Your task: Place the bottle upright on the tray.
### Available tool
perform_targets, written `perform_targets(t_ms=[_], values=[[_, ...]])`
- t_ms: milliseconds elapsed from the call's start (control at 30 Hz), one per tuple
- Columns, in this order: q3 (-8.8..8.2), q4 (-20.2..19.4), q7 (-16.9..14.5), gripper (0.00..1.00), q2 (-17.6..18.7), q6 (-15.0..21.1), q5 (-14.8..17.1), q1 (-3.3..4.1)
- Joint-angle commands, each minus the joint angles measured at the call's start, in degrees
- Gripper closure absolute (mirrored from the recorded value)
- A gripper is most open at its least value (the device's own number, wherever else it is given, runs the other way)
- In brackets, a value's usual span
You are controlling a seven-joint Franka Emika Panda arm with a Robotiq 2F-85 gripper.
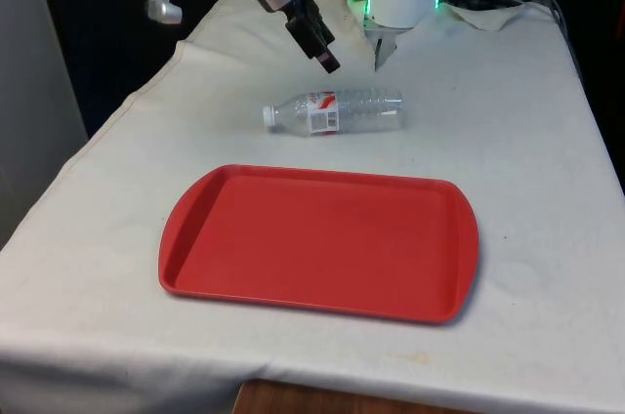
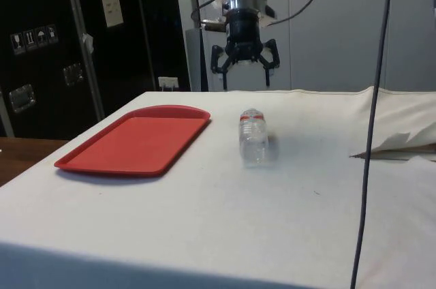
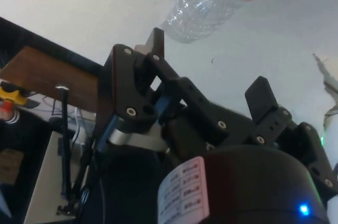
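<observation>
Tablecloth (image 1: 508,121): bottle (image 1: 337,110) flat, tray (image 1: 195,268) bare.

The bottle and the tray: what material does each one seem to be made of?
The bottle looks like thin clear plastic: the cloth shows through its ribbed wall. It has a white cap and a paper or film label. The tray seems moulded red plastic, smooth with a dull sheen.
</observation>
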Motion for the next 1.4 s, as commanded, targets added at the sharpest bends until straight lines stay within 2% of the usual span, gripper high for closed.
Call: perform_targets(t_ms=[0, 200, 233, 267, 400, 467, 500, 533, 700, 800, 833, 867, 900, 1133, 1167, 1200, 1367], values=[[0.17, 0.57, -0.63, 0.00, 0.69, -1.15, 1.09, -0.40], [-0.34, 2.23, -2.06, 0.00, 3.04, -3.84, 3.38, -0.57], [-0.69, 1.89, -1.66, 0.00, 2.75, -3.15, 2.75, -0.11], [-0.46, 2.41, -2.29, 0.00, 3.38, -4.18, 3.72, -0.63], [-0.92, 3.27, -3.67, 0.00, 4.98, -5.56, 5.10, -0.74], [-1.09, 3.44, -4.18, 0.00, 5.56, -5.73, 5.67, -0.69], [-1.32, 3.27, -3.95, 0.00, 5.44, -5.33, 5.27, -0.34], [-1.09, 3.55, -4.53, 0.00, 5.96, -5.90, 6.02, -0.74], [-1.38, 4.24, -6.47, 0.00, 7.73, -6.36, 7.68, -1.03], [-1.66, 4.81, -7.45, 0.00, 8.71, -6.42, 8.42, -1.03], [-1.83, 4.35, -6.99, 0.00, 8.31, -5.96, 7.91, -0.63], [-1.72, 4.98, -7.68, 0.00, 8.94, -6.47, 8.59, -1.03], [-1.95, 5.44, -8.25, 0.00, 9.63, -6.53, 8.94, -1.09], [-2.18, 6.25, -10.20, 0.00, 11.29, -6.42, 9.85, -1.32], [-2.41, 5.96, -9.80, 0.00, 11.00, -6.13, 9.45, -0.92], [-2.23, 6.36, -10.54, 0.00, 11.52, -6.42, 9.97, -1.38], [-2.64, 6.65, -12.43, 0.00, 12.78, -6.25, 10.71, -1.38]])
